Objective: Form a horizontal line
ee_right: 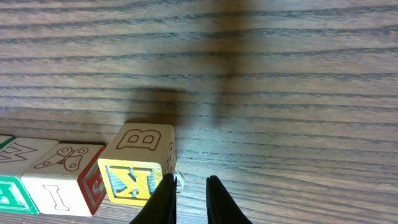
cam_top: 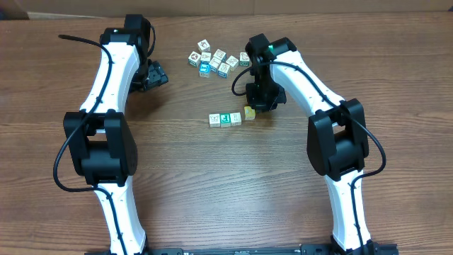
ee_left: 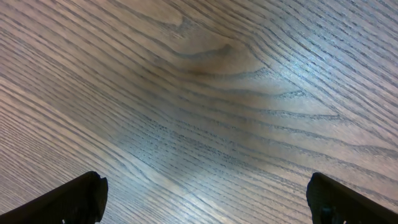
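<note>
Right arm's fingers (ee_right: 186,193), nearly closed, hover beside yellow block (ee_right: 140,165).

Place: robot lab or test bench, nothing homely about it.
Evidence: two white-and-black arms (cam_top: 113,92) on a bare wood-grain surface (cam_top: 212,184), alphabet blocks (cam_top: 216,60) scattered as practice props.

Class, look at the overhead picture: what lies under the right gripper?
Beneath the right gripper, only the yellow block pokes out, ending the row of blocks. The table directly underneath is bare.
</note>
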`<action>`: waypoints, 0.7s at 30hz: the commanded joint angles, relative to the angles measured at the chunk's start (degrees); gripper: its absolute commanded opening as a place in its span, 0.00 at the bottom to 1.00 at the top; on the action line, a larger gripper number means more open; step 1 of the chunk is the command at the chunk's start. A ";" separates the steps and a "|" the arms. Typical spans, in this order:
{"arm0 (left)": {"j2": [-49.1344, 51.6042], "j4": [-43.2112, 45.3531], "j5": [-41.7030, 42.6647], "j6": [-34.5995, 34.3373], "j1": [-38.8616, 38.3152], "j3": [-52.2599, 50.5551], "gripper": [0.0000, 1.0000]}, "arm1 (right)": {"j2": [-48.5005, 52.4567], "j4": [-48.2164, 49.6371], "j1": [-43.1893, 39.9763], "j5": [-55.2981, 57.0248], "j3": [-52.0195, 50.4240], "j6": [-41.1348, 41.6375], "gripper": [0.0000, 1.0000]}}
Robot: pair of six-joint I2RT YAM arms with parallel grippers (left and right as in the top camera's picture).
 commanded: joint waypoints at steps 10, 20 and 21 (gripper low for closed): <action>-1.20 -0.11 -0.59 0.26 -0.22 1.18 1.00 | -2.21 -0.28 0.46 0.46 0.17 -0.63 0.13; -1.20 -0.13 -0.59 0.26 -0.22 1.18 1.00 | -2.21 -0.46 0.46 -1.01 0.17 -0.63 0.13; -1.20 -0.13 -0.59 0.24 -0.22 1.18 1.00 | -2.21 -0.46 0.50 -1.03 0.17 -0.63 0.13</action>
